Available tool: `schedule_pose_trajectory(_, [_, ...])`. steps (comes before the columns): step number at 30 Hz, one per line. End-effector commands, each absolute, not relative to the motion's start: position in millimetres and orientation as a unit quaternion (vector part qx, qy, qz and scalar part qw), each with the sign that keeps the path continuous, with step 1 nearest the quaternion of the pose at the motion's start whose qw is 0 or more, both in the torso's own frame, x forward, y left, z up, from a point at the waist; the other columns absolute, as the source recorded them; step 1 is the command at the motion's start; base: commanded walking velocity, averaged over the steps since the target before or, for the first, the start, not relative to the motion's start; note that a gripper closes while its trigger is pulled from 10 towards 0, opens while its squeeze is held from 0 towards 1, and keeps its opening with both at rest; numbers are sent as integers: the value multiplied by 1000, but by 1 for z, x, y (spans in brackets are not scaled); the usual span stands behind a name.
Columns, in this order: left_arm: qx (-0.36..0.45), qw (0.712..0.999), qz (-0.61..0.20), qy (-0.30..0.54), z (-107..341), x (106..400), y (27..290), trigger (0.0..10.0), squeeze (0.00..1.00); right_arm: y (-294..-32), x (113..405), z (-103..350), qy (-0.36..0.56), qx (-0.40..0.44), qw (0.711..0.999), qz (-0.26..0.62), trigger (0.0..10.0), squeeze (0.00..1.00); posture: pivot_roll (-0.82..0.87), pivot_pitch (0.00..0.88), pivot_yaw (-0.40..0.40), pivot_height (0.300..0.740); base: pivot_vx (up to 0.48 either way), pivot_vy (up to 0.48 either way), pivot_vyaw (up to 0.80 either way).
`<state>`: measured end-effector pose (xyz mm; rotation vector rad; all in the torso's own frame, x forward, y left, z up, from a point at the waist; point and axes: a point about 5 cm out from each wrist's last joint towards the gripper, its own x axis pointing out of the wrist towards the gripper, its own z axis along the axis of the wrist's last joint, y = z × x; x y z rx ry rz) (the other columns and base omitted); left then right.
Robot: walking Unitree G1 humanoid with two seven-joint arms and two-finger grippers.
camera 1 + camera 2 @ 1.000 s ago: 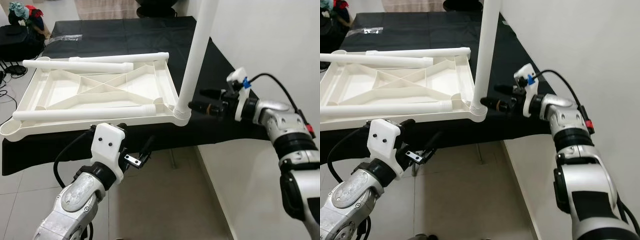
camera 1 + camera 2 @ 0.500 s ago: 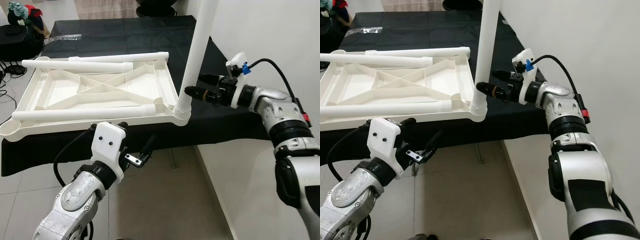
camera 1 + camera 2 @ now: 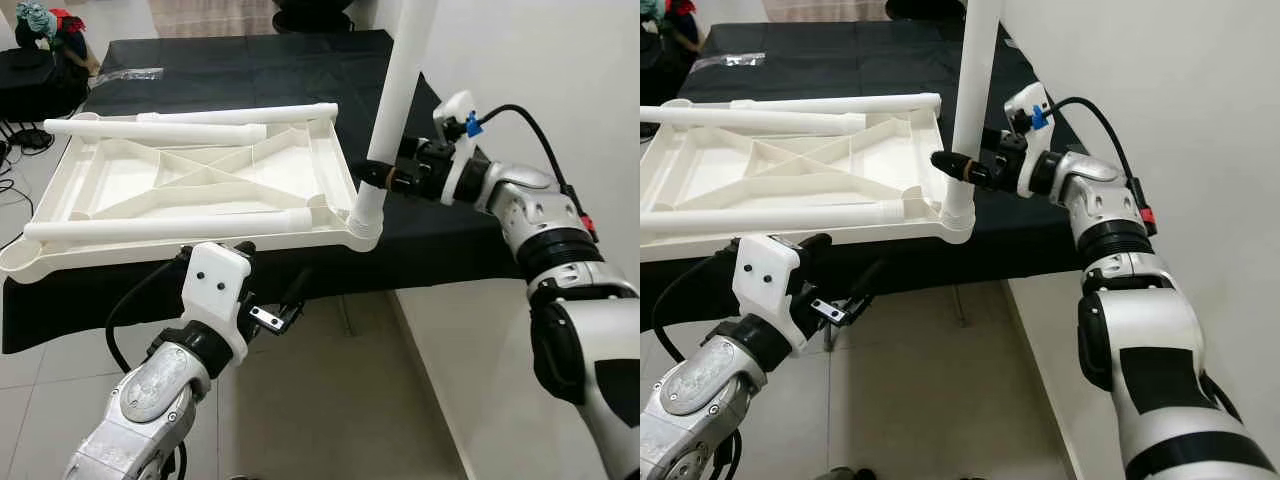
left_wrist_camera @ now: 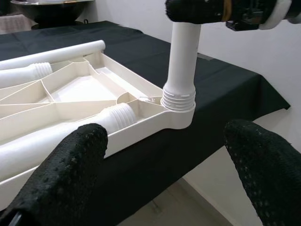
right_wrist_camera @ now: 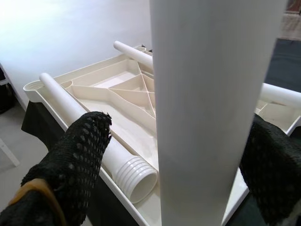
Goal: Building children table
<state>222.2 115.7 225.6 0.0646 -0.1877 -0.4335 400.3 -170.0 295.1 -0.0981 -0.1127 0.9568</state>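
- The white plastic tabletop (image 3: 190, 185) lies upside down on the black-covered bench (image 3: 250, 70), ribbed underside up, its near edge at the bench's front edge.
- One white leg (image 3: 400, 90) stands upright in the near right corner socket (image 3: 363, 222). In the left wrist view its threaded collar still shows above the socket rim, so I judge it seated but not fully screwed down.
- Three loose legs (image 3: 165, 131) lie flat on the tabletop, two toward the far edge, one along the near edge. Their threaded ends point toward the right corners and are not engaged in any socket.
- Progress, as a judgement: one leg of the set is in place; the three lying legs remain to be fitted. All four legs can be accounted for from these views.
- Right hand (image 3: 958, 166): reaches in from the right at the lower part of the upright leg, just above the socket. The right wrist view shows the leg between its two black fingers (image 5: 70, 155), spread on either side of it; contact cannot be confirmed, so I rate it as apart around the leg, not yet clamped.
- Left hand (image 3: 285, 305): held low in front of the bench edge, below the tabletop, fingers apart and holding nothing.
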Motion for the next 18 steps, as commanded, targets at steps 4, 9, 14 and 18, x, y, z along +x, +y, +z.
schedule_pose_trajectory(4, [31,971,-218,-97,228,219,114,10000,0,-160,402,294,-57,-44,881,468,10000,0,112,199,-74,740,0,0,0])
schedule_pose_trajectory(9, [30,970,-219,-97,228,218,113,10000,0,-153,403,293,-56,-45,881,468,10000,0,115,192,-78,740,0,0,0])
schedule_pose_trajectory(14, [30,970,-219,-98,228,217,111,10000,0,-151,405,293,-58,-45,889,453,10000,0,127,186,-89,740,0,0,0])
schedule_pose_trajectory(18, [31,971,-217,-98,229,216,112,10000,0,-149,407,297,-64,-46,895,439,10000,0,124,186,-93,740,0,0,0])
